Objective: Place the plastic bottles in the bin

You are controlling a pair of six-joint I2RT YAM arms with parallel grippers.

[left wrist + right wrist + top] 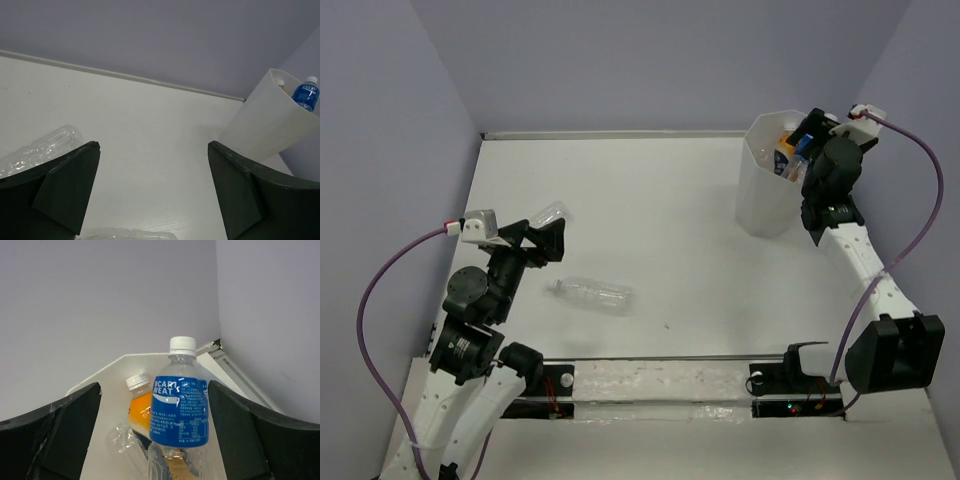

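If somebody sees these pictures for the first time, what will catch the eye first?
First the white bin at the far right, with the right gripper open over it, a blue-labelled bottle between its jaws and an orange bottle inside. Then two clear bottles lying on the table near the open left gripper.

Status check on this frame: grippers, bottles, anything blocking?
Left gripper open, empty, by a clear bottle. Right gripper open over the bin, blue-labelled bottle upright inside. A second clear bottle on the table. Nothing blocking.
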